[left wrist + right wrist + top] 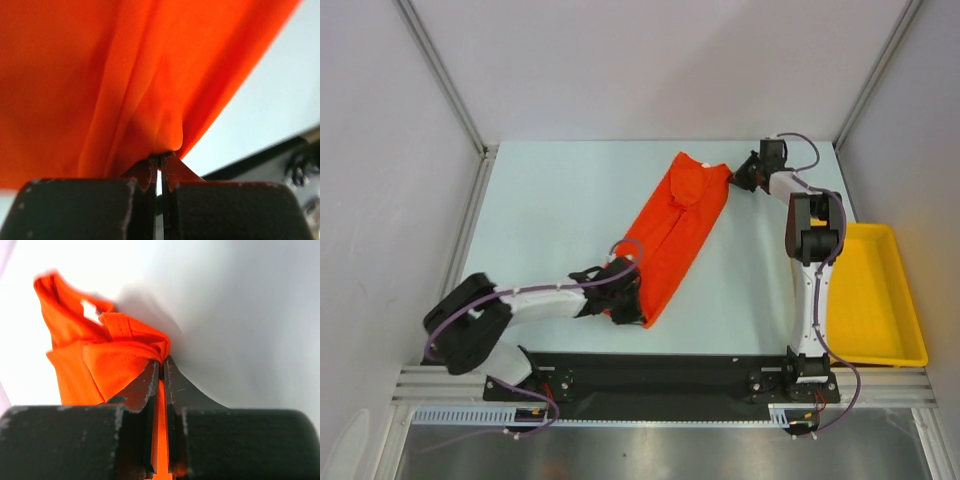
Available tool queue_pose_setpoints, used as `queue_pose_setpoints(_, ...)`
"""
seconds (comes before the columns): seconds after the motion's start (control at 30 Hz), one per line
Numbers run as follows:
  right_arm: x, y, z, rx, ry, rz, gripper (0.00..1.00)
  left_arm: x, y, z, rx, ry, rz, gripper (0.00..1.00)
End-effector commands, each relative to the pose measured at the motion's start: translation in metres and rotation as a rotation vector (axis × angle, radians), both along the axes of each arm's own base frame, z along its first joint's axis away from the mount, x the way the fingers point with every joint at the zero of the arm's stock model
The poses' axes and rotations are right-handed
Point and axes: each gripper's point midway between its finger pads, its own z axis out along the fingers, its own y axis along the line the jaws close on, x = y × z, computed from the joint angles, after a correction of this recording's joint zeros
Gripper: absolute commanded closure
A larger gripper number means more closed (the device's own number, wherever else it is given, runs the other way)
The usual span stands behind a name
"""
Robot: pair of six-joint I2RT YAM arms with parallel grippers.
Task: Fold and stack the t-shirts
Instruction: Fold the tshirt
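Note:
The orange-red t-shirt [675,235] lies on the table as a long narrow strip, running from the far middle down toward the near left. My left gripper [623,300] is shut on its near end; in the left wrist view the cloth [125,75] bunches into the closed tips of the gripper [160,159]. My right gripper [738,176] is shut on the far end by the collar; in the right wrist view the cloth [100,360] is pinched between the tips of the gripper [161,362], with the neck opening behind.
A yellow plastic tray [882,290] sits at the table's right edge beside the right arm. A black base plate [660,375] runs along the near edge. Metal frame posts and white walls enclose the table [550,220].

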Motion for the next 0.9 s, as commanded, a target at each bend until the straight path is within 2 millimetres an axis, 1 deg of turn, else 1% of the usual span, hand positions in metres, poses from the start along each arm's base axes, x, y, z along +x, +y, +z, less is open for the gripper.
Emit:
queue_pose_setpoints(0.0, 0.011, 0.019, -0.033, 0.025, 0.055, -0.009, 0.94, -0.035, -0.057, -0.004, -0.121, 0.146, -0.153, 1.00)
queue_pose_setpoints(0.03, 0.017, 0.024, -0.032, 0.047, 0.046, -0.012, 0.94, -0.040, -0.071, 0.002, -0.163, 0.155, -0.215, 0.99)
queue_pose_setpoints(0.07, 0.021, 0.029, -0.033, 0.064, 0.043, -0.011, 0.94, -0.044, -0.079, -0.002, -0.159, 0.159, -0.251, 0.98)
queue_pose_setpoints(0.1, 0.024, 0.036, -0.032, 0.072, 0.040, -0.005, 0.94, -0.052, -0.088, 0.001, -0.162, 0.152, -0.303, 0.95)
queue_pose_setpoints(0.13, 0.034, 0.042, -0.027, 0.077, 0.017, 0.003, 0.94, -0.052, -0.101, 0.010, -0.192, 0.139, -0.354, 0.93)
queue_pose_setpoints(0.17, 0.037, 0.049, -0.025, 0.081, 0.008, 0.025, 0.94, -0.053, -0.108, 0.013, -0.207, 0.135, -0.381, 0.92)
queue_pose_setpoints(0.2, 0.039, 0.060, -0.023, 0.072, 0.004, 0.051, 0.94, -0.054, -0.113, 0.010, -0.207, 0.143, -0.399, 0.89)
queue_pose_setpoints(0.23, 0.040, 0.065, -0.032, 0.060, 0.010, 0.066, 0.94, -0.051, -0.121, 0.015, -0.226, 0.136, -0.408, 0.88)
queue_pose_setpoints(0.27, 0.049, 0.070, -0.020, 0.064, -0.023, 0.076, 0.94, -0.052, -0.126, 0.018, -0.248, 0.145, -0.419, 0.86)
queue_pose_setpoints(0.3, 0.051, 0.073, -0.021, 0.069, -0.027, 0.076, 0.94, -0.049, -0.135, 0.019, -0.276, 0.142, -0.430, 0.82)
queue_pose_setpoints(0.33, 0.052, 0.077, -0.024, 0.085, -0.024, 0.071, 0.94, -0.045, -0.145, 0.027, -0.312, 0.128, -0.438, 0.80)
queue_pose_setpoints(0.37, 0.055, 0.081, -0.022, 0.093, -0.037, 0.072, 0.94, -0.045, -0.150, 0.031, -0.334, 0.129, -0.444, 0.78)
queue_pose_setpoints(0.43, 0.057, 0.087, -0.022, 0.093, -0.044, 0.079, 0.94, -0.041, -0.159, 0.038, -0.357, 0.117, -0.447, 0.65)
queue_pose_setpoints(0.47, 0.057, 0.084, -0.026, 0.078, -0.034, 0.075, 0.94, -0.042, -0.161, 0.041, -0.367, 0.118, -0.457, 0.57)
queue_pose_setpoints(0.5, 0.054, 0.083, -0.024, 0.067, -0.016, 0.075, 0.94, -0.040, -0.162, 0.044, -0.375, 0.110, -0.468, 0.48)
queue_pose_setpoints(0.53, 0.054, 0.078, -0.023, 0.060, -0.011, 0.073, 0.88, -0.040, -0.165, 0.055, -0.400, 0.092, -0.490, 0.42)
queue_pose_setpoints(0.57, 0.053, 0.074, -0.021, 0.053, -0.006, 0.073, 0.82, -0.041, -0.166, 0.061, -0.414, 0.086, -0.510, 0.37)
queue_pose_setpoints(0.6, 0.049, 0.069, -0.015, 0.021, 0.006, 0.097, 0.77, -0.046, -0.166, 0.069, -0.433, 0.087, -0.552, 0.30)
queue_pose_setpoints(0.63, 0.047, 0.065, -0.012, 0.001, 0.022, 0.105, 0.68, -0.047, -0.168, 0.079, -0.455, 0.074, -0.575, 0.27)
queue_pose_setpoints(0.67, 0.045, 0.052, -0.007, -0.019, 0.038, 0.103, 0.66, -0.049, -0.169, 0.097, -0.486, 0.045, -0.606, 0.25)
queue_pose_setpoints(0.7, 0.035, 0.043, 0.001, -0.053, 0.077, 0.122, 0.64, -0.049, -0.160, 0.099, -0.451, 0.037, -0.626, 0.23)
queue_pose_setpoints(0.73, 0.030, 0.036, 0.005, -0.075, 0.087, 0.133, 0.60, -0.047, -0.159, 0.108, -0.444, 0.012, -0.635, 0.23)
queue_pose_setpoints(0.77, 0.026, 0.023, 0.012, -0.087, 0.096, 0.130, 0.54, -0.043, -0.152, 0.128, -0.461, -0.033, -0.635, 0.23)
queue_pose_setpoints(0.8, 0.020, 0.014, 0.034, -0.115, 0.080, 0.152, 0.53, -0.041, -0.144, 0.132, -0.449, -0.037, -0.625, 0.23)
queue_pose_setpoints(0.83, 0.009, 0.008, 0.035, -0.129, 0.102, 0.160, 0.47, -0.038, -0.136, 0.137, -0.454, -0.046, -0.608, 0.23)
queue_pose_setpoints(0.87, 0.004, 0.001, 0.044, -0.142, 0.101, 0.163, 0.44, -0.025, -0.125, 0.143, -0.457, -0.060, -0.559, 0.24)
